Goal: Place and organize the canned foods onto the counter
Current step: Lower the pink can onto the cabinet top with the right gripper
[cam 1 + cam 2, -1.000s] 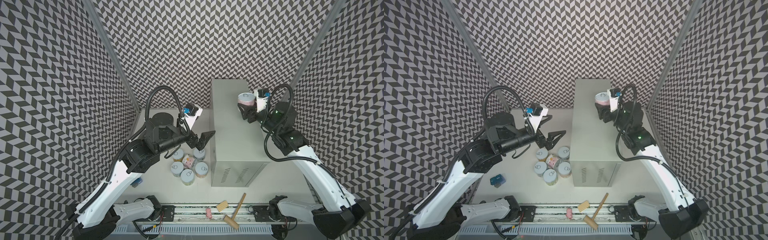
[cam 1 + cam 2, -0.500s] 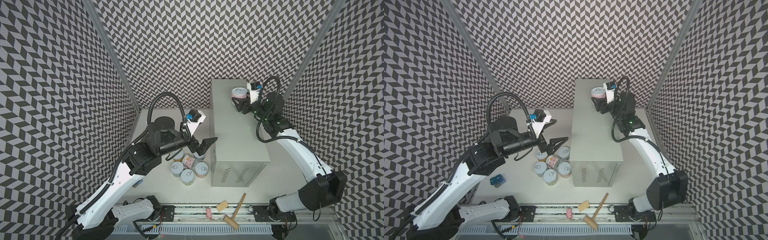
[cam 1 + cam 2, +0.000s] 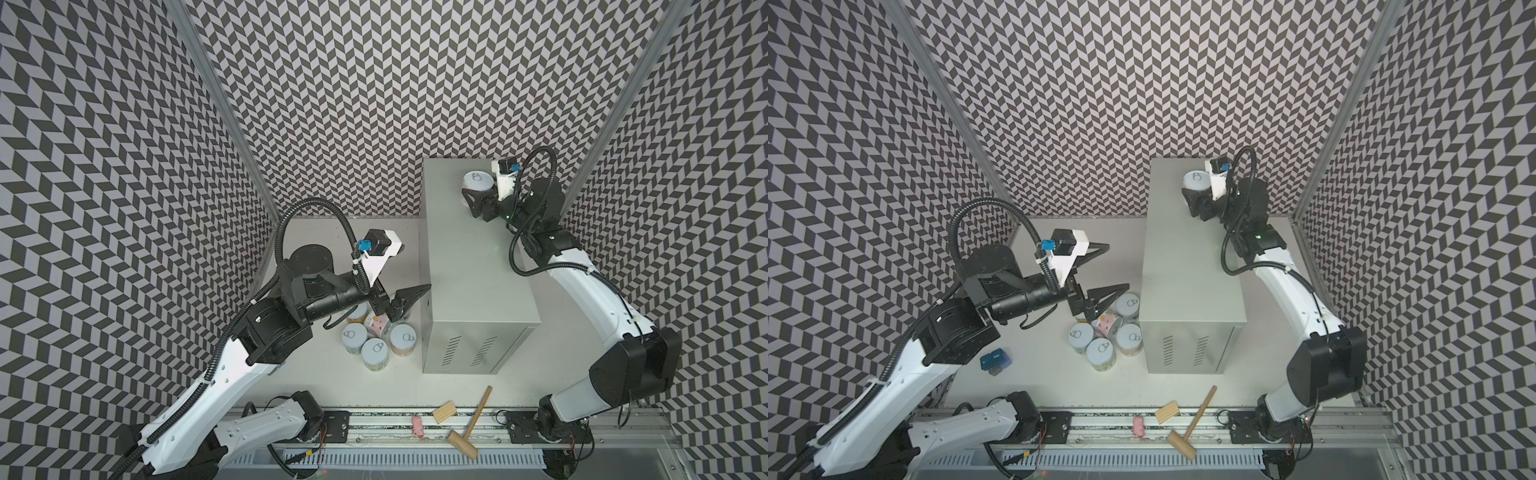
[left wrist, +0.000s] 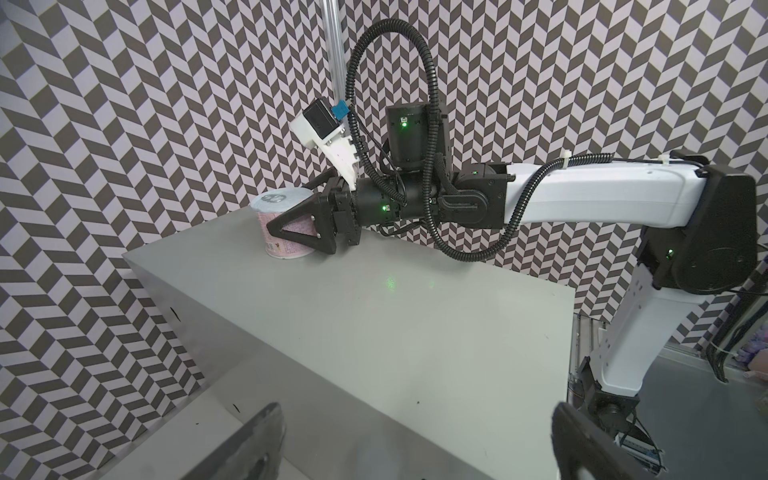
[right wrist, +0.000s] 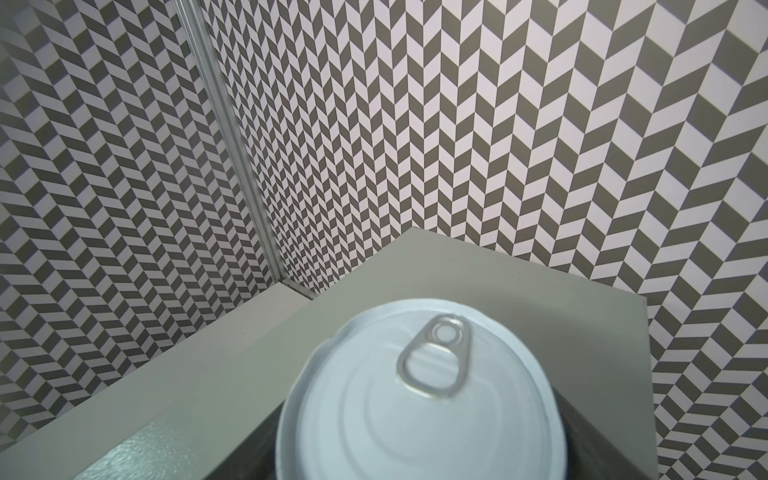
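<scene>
A pink-labelled can (image 3: 478,185) stands upright on the counter (image 3: 469,270), near the back corner of its flat top on the right arm's side, silver pull-tab lid up (the right wrist view shows little besides that lid (image 5: 419,395) and the counter's far edge). The right gripper (image 4: 291,216) lies level over the counter top with one black finger on each side of this can. The left wrist view shows the near finger across the pink label, but whether the fingers press on the can or stand just off it cannot be told. The left gripper (image 3: 1117,266) hangs beside the counter's left wall, a little above the level of its top, with its jaws spread wide and nothing between them. Under it, the rest of the canned foods (image 3: 1100,351) sit in a tight group on the white tabletop (image 3: 1050,374), close against the counter's left wall near the vented front corner. In front of the counter's vented face, well apart from it, a wooden block (image 3: 444,412) and a mallet (image 3: 469,424) lie by the rail.
</scene>
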Robot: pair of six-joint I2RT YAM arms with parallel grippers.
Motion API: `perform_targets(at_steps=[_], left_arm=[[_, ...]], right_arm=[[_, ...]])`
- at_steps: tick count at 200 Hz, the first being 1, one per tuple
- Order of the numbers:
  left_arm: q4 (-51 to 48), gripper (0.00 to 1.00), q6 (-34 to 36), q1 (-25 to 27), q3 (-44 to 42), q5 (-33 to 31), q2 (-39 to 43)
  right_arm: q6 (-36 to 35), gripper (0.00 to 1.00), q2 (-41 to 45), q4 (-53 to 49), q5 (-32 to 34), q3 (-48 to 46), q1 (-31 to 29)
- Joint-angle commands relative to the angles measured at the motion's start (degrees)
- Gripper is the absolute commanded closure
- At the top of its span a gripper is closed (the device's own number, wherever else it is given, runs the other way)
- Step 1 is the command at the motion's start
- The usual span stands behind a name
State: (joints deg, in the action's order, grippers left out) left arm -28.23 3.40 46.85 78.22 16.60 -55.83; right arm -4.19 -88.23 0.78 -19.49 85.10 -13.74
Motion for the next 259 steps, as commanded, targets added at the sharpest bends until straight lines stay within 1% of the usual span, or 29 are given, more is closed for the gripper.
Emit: perform_targets(at_steps=[1, 22, 51, 77, 110, 150, 191, 259], left_arm=[[1.9, 0.00, 0.8, 0.1, -0.5, 1.9, 0.2], [1.9, 0.00, 0.7, -0.3, -0.5, 2.2, 0.1], [2.0, 0.00, 0.7, -0.3, -0.6, 2.1, 0.1], [2.0, 0.00, 0.7, -0.3, -0.7, 2.0, 0.0], [2.1, 0.00, 0.7, -0.3, -0.8, 1.6, 0.0], [2.3, 0.00, 0.7, -0.3, -1.0, 1.2, 0.1], [2.6, 0.00, 0.8, -0.3, -1.0, 1.1, 0.1], [2.7, 0.00, 0.6, -0.8, -0.9, 1.2, 0.1]], right_arm=[[-1.3, 0.18, 3.1, 3.4, 0.6, 0.1, 0.0], [-1.6, 0.19, 3.6, 3.1, 0.9, -0.1, 0.1], [-1.5, 0.26, 3.0, 2.5, 1.5, 0.6, 0.1], [-1.3, 0.30, 0.5, 0.3, 2.1, 4.1, 0.2], [-1.1, 0.31, -2.5, -0.3, 3.2, 7.3, 0.6], [0.3, 0.32, -8.4, -1.8, 3.5, 14.0, 2.3], [0.2, 0.32, -12.1, -1.9, 5.0, 17.5, 3.0], [0.7, 0.31, -15.6, -2.5, 4.2, 21.5, 4.2]])
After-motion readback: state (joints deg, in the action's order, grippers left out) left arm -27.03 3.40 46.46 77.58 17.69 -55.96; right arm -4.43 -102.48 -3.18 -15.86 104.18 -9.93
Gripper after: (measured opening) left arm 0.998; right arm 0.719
